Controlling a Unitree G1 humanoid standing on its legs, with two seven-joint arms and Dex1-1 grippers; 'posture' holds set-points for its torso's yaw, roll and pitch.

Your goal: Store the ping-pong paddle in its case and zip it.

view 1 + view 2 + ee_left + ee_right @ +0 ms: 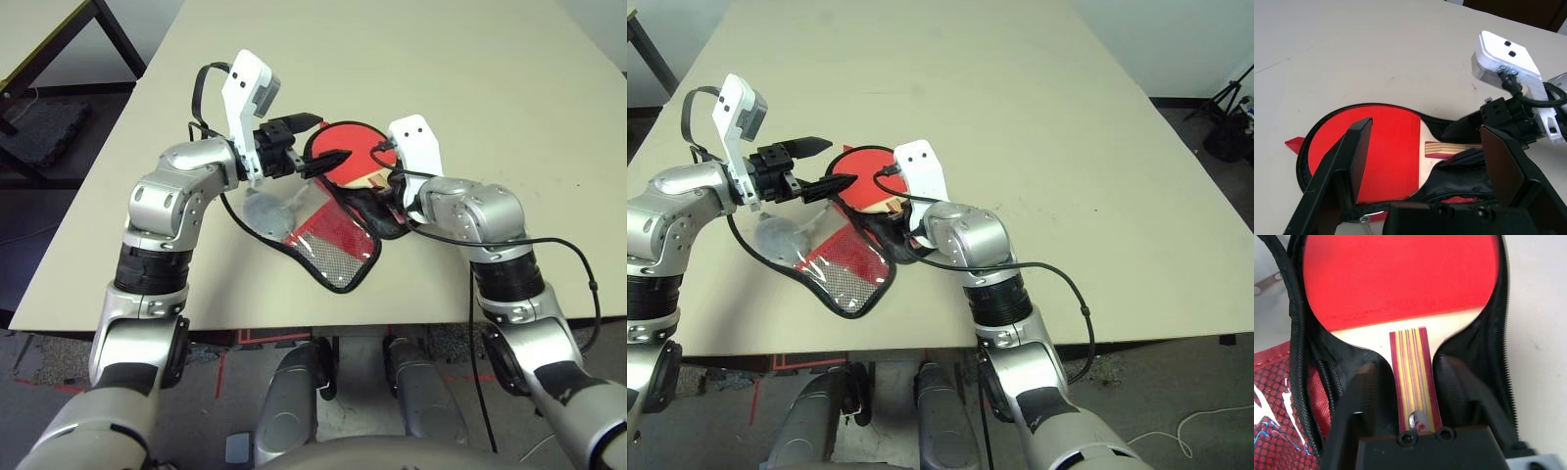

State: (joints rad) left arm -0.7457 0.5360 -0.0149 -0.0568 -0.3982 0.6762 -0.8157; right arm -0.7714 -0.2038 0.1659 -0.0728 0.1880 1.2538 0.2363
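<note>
Table: carries the case and the paddle, near its front edge, about midway across.
Case: lies open on the table; its flap is folded toward the robot.
Ping-pong paddle: lies in the rear half of the case, blade away from the right arm, handle toward it.
Left gripper: above the paddle's blade, on the case's left side, apart from it.
Right gripper: at the handle end of the case, one finger on each side of the handle.
</note>
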